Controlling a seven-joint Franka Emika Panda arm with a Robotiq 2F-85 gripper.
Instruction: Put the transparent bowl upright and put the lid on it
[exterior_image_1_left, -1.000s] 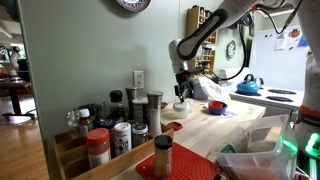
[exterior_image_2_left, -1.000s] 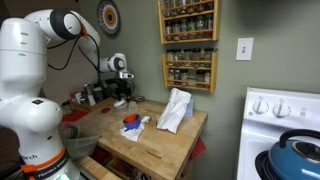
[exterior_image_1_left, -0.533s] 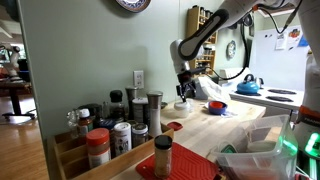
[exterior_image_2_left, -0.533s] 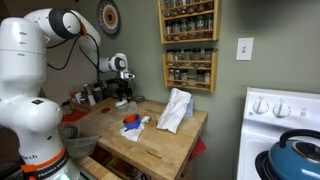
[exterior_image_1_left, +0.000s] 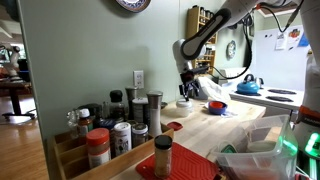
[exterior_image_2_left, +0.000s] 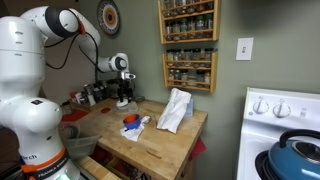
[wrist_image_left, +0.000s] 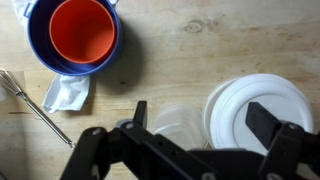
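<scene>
In the wrist view the transparent bowl (wrist_image_left: 172, 124) lies on the wooden counter, and its lower part is hidden by the gripper body. I cannot tell which way up it is. The white lid (wrist_image_left: 240, 108) lies flat right beside it, touching or slightly overlapping its edge. My gripper (wrist_image_left: 200, 120) is open above them, with one finger left of the bowl and the other over the lid. It holds nothing. In both exterior views the gripper (exterior_image_1_left: 184, 94) (exterior_image_2_left: 124, 97) hangs low over the far end of the counter. Bowl and lid are small but visible there.
A blue bowl with an orange cup inside (wrist_image_left: 80, 35) sits by a crumpled white cloth (wrist_image_left: 68, 92) and a wire whisk (wrist_image_left: 35, 108). A white towel (exterior_image_2_left: 175, 110) stands on the counter. Spice jars (exterior_image_1_left: 110, 132) crowd one end. A stove with a blue kettle (exterior_image_2_left: 298, 155) is beside the counter.
The gripper has shifted very slightly over the far end of the counter. Nothing has been taken hold of or let go.
</scene>
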